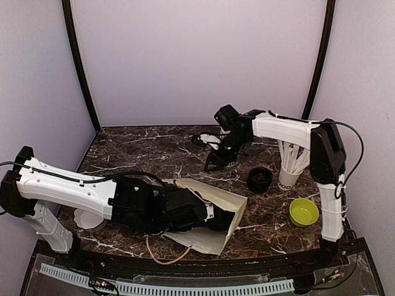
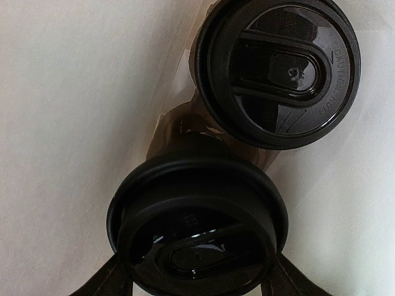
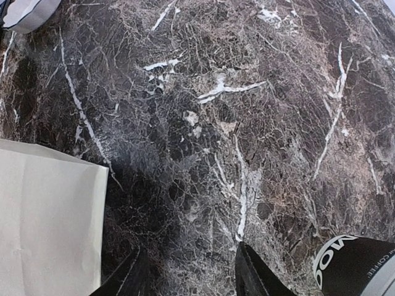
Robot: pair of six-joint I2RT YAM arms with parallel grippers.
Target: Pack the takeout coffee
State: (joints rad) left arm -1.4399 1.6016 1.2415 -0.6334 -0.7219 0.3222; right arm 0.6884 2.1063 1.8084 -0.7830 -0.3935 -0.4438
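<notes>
A white paper bag (image 1: 213, 200) lies on its side near the table's front, mouth toward my left arm. My left gripper (image 1: 210, 219) reaches inside it. In the left wrist view my left gripper (image 2: 196, 274) is shut on a takeout coffee cup (image 2: 197, 228), one dark finger (image 2: 102, 280) on each side of its black lid. A second lidded cup (image 2: 278, 71) lies deeper in the bag. A stack of black lids stands on the table, and the black band (image 3: 358, 265) of another paper cup shows by my right gripper (image 3: 191, 271). That right gripper (image 1: 217, 159) hangs open over bare marble.
A paper cup of white sticks (image 1: 290, 168) stands at the right, with a green bowl (image 1: 303, 211) in front of it. The bag's brown cord handle (image 1: 163, 256) lies at the front edge. A white round object (image 1: 86, 219) sits under my left arm.
</notes>
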